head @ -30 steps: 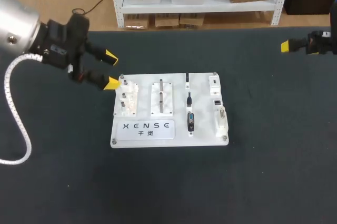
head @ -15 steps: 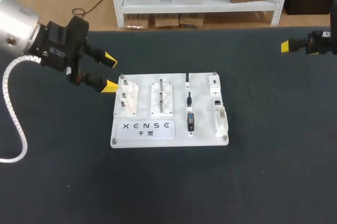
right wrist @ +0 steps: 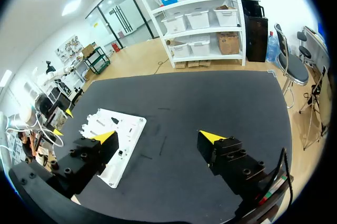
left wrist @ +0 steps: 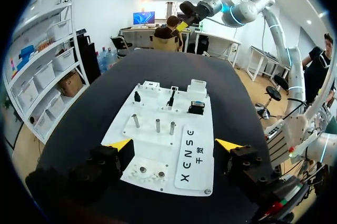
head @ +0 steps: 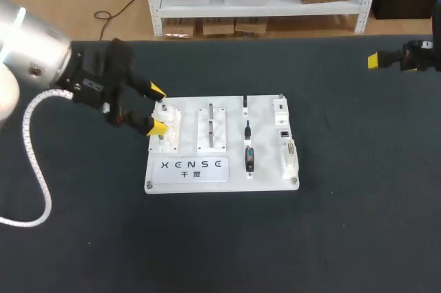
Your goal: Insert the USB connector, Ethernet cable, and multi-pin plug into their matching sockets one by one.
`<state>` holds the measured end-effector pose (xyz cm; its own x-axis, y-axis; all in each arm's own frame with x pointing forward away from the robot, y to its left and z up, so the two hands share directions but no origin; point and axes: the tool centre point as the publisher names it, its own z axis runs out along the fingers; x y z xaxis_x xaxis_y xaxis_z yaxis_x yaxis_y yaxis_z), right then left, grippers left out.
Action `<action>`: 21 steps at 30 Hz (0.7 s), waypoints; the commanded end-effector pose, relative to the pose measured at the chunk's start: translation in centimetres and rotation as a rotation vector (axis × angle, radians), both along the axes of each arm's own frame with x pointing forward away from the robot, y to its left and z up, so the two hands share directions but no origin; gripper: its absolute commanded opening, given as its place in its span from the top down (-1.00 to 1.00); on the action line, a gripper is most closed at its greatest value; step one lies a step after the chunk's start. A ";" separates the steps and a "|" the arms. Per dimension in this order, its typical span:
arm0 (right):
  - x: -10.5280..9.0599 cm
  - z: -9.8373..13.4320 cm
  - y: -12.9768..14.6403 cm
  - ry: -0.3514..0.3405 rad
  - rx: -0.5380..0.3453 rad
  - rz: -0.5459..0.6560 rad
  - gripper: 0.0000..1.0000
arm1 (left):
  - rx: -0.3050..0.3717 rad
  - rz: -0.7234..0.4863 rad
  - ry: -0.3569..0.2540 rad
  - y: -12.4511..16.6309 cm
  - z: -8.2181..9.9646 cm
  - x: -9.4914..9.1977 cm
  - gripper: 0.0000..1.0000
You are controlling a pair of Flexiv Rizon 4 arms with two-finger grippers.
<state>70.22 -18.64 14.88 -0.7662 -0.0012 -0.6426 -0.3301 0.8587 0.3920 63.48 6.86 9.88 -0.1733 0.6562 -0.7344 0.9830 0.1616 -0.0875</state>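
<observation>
**Approach to the clear peg block, nothing gripped yet**

Nearest, over the left edge of the white board [head: 220, 181] on the black worktop [head: 344, 224]: left end effector [head: 158, 109], fingers spread wide and empty, above the clear peg block [head: 166, 134]. Just beyond, on the board, a white fixture [head: 211, 134] with upright metal posts. Farther across, a column of three black plugs, none seated in a socket as far as can be seen. First a small one [head: 244, 103] by the far edge, then another [head: 247, 129] mid-column, then the larger multi-pin plug [head: 249, 158] toward the near edge. No telling USB connector from Ethernet cable between the two small ones. Past those, along the right edge, the matching sockets [head: 284, 134]. Farthest off, well apart from the board: right end effector [right wrist: 158, 136], likewise wide open and holding nothing.

Judged stage: the very start, all three insertions still to do. Next, probably:
- Lower the left end effector toward the clear peg block.
- Line up over one plug and close on its body.
- Seat it squarely in its own socket.

Worth minding: upright posts between end effector and plugs, and tight spacing within the plug column.
</observation>
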 end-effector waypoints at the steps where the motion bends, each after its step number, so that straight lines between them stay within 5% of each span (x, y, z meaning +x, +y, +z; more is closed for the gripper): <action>1: -0.1 0.0 0.0 0.000 -0.003 -0.003 -1.00 | 0.005 -0.001 -0.001 -0.7 -0.8 0.6 -1.00; 11: -0.1 0.0 0.0 0.000 -0.003 -0.003 -1.00 | 0.020 -0.046 -0.032 -1.7 -0.8 1.1 -1.00; 13: -0.1 0.0 0.0 0.000 -0.003 -0.003 -1.00 | 0.013 -0.028 0.010 -1.9 -0.8 1.1 -1.00; 21: -0.1 0.0 0.0 0.000 -0.003 -0.003 -1.00 | 0.013 -0.028 0.010 -1.9 -0.8 1.1 -1.00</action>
<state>70.22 -18.64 14.87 -0.7662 -0.0012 -0.6426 -0.3301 0.8587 0.3920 64.42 4.95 9.14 -0.1620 0.6684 -0.7260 0.9860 0.1390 -0.0922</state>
